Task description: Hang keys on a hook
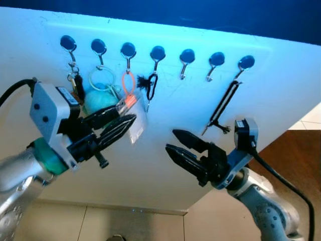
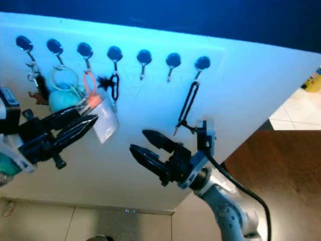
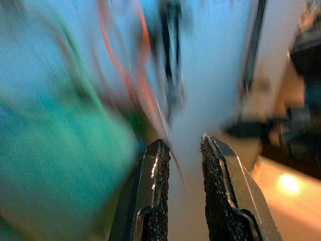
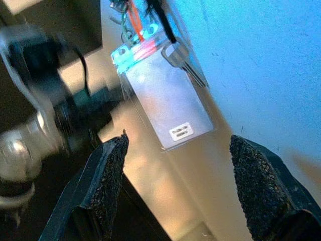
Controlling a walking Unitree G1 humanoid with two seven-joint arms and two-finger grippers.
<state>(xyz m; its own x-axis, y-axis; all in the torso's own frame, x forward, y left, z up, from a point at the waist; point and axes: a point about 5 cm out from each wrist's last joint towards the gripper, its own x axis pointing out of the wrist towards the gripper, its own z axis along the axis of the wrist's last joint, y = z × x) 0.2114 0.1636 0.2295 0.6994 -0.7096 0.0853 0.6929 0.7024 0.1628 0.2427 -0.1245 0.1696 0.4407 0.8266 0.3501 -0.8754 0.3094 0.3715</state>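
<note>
Keys (image 1: 148, 93) hang by a black cord loop on the fourth hook (image 1: 157, 54), so they appear placed. Left gripper (image 1: 120, 120), fingers nearly closed and empty, sits beside the badge (image 1: 134, 120). Right gripper (image 1: 175, 141) hangs released below, clear of the board (image 1: 281, 90).

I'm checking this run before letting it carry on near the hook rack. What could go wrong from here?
The left gripper sits right against the clear badge holder on the orange loop; a small sideways move could snag it or lift the loop off its hook. The left wrist view is badly blurred, so aiming by it looks unreliable. The right gripper hangs open below the black cord loop with the key and could knock it if raised.
</note>
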